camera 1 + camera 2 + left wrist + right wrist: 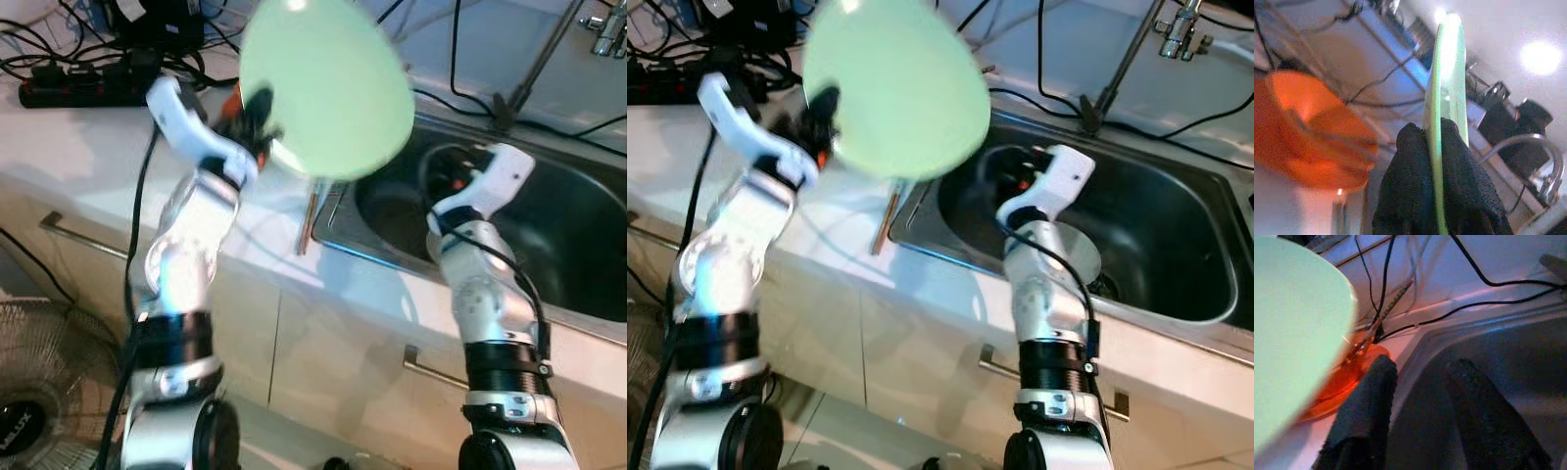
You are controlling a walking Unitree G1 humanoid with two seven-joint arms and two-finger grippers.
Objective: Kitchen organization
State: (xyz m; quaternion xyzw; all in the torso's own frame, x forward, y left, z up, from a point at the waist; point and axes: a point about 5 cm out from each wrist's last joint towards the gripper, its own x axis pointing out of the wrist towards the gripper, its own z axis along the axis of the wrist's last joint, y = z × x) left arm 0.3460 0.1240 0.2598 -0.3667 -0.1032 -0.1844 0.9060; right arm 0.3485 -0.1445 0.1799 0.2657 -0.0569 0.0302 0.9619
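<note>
Left claw pinching the rim of the pale green plate, held high over the bench, left of the sink. Right claw spread wide, holding nothing, hanging over the basin. Orange dish waiting beside the sink. Plate lifted, not yet placed; most tidying seemingly left.

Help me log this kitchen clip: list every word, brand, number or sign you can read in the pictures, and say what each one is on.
"MILUX": a brand word on the hub badge of the floor fan, low by the robot's left side.
Nothing else is legible: no print shows on the green plate, the sink or the power strip.
</note>
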